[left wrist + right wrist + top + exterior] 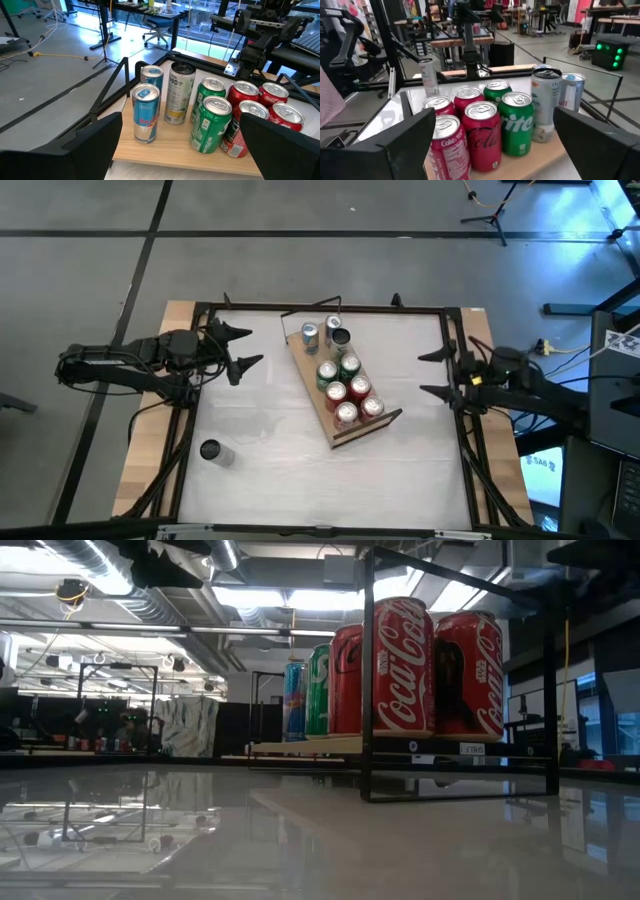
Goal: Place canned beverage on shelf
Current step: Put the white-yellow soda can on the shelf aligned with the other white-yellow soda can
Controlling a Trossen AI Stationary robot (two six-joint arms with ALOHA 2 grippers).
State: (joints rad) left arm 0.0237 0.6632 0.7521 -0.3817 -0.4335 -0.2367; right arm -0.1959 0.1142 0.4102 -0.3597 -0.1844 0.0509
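starting at the left of the high view, the left gripper (243,348) hangs over the table's left side with its fingers spread and nothing between them, pointed toward the shelf and well apart from it. near the front-left corner of the table a lone silver can (213,452) stands clear of everything else (from above it looks upright, and the right wrist view also shows it standing); this reads as the canned beverage yet to be placed.

moving to the centre, the shelf (310,390) lies diagonally on the table, wire frame toward the far side. it carries nine cans: two slim blue and silver cans (146,112), a taller pale can (179,92), two green cans (212,124) and four red cans (353,401), all upright.

at the right, the right gripper (428,372) moves by the table's right edge, fingers likewise spread and empty.

judgement: shelf stocking is largely complete; the loose can is not yet grasped, so pickup, carry and placement all remain.
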